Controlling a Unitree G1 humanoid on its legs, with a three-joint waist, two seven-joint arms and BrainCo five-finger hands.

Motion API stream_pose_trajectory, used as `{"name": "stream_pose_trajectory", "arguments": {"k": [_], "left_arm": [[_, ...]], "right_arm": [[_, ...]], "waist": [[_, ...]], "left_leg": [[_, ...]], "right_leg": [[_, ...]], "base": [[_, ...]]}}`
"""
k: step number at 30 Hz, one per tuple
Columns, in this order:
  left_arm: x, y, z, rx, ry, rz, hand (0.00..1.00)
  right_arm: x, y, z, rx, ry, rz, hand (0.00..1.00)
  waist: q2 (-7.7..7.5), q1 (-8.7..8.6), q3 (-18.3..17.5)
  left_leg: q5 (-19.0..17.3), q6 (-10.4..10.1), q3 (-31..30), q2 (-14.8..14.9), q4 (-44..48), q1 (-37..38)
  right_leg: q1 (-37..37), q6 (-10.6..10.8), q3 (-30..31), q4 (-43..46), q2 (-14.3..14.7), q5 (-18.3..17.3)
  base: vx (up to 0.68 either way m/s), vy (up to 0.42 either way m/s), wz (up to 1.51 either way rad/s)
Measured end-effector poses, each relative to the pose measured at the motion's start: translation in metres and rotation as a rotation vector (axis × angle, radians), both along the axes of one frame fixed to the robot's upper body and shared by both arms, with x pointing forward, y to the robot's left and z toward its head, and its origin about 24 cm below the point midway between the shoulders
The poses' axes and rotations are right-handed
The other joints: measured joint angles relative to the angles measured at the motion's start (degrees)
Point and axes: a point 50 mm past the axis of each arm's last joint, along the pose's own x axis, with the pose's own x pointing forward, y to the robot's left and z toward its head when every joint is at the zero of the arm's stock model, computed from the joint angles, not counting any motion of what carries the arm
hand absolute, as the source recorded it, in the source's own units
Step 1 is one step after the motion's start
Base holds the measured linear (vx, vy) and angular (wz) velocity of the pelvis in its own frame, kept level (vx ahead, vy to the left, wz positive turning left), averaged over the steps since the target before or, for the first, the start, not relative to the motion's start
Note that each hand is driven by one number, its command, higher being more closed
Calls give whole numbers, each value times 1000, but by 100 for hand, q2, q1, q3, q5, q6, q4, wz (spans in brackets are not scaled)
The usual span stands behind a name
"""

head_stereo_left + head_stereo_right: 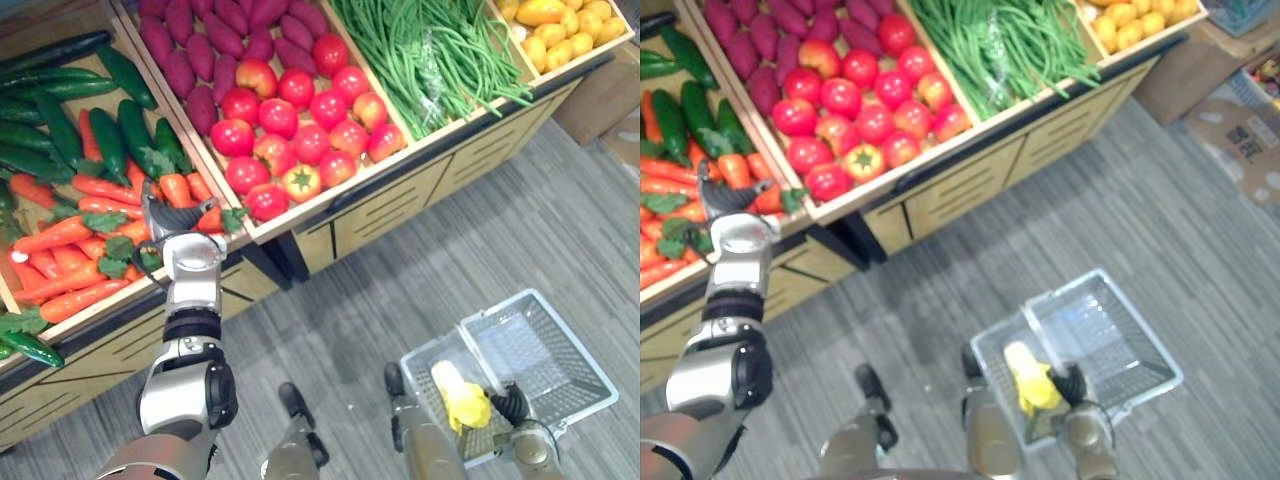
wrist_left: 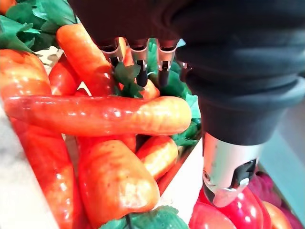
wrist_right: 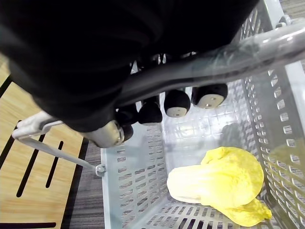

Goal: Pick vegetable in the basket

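Observation:
My left hand (image 1: 176, 224) reaches over the front of the carrot bin, open. Its straight fingers (image 2: 138, 63) touch the green leaves among the orange carrots (image 2: 105, 114), and the thumb (image 2: 228, 167) stands apart near the bin's wooden wall. Nothing is in that hand. The carrots (image 1: 75, 240) lie piled with leafy tops. Low on the right, the grey plastic basket (image 1: 560, 345) hangs above the floor with a yellow cabbage (image 3: 214, 179) lying in it. My right hand (image 3: 176, 102) is shut on the basket's grey handle (image 3: 228, 64).
The slanted wooden stall also holds cucumbers (image 1: 60, 130), purple sweet potatoes (image 1: 200, 50), red tomatoes (image 1: 300, 120), green beans (image 1: 430, 50) and yellow fruit (image 1: 560, 30). Grey plank floor (image 1: 480, 240) runs in front. A cardboard box (image 1: 1240, 130) stands at the right.

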Motion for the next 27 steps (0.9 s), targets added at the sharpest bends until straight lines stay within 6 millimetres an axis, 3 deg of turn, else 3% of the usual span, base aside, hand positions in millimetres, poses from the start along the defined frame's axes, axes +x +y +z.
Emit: {"name": "stream_pose_trajectory", "arguments": {"k": [16,27], "left_arm": [[-1,18,4,-61,1,49,0],[-3,28,2,33,98,13,0]], "right_arm": [[7,7,4,5,-31,39,100],[15,9,8,6,-57,55,100]], "waist": [[-28,-121,-17],[-27,-120,-17]], "left_leg": [[10,16,361,31,6,-69],[34,31,425,86,7,-59]], "right_leg": [[-254,8,250,-32,81,128],[-259,-13,275,-79,136,151]], "base": [[38,-17,-11],[23,-27,-2]]}}
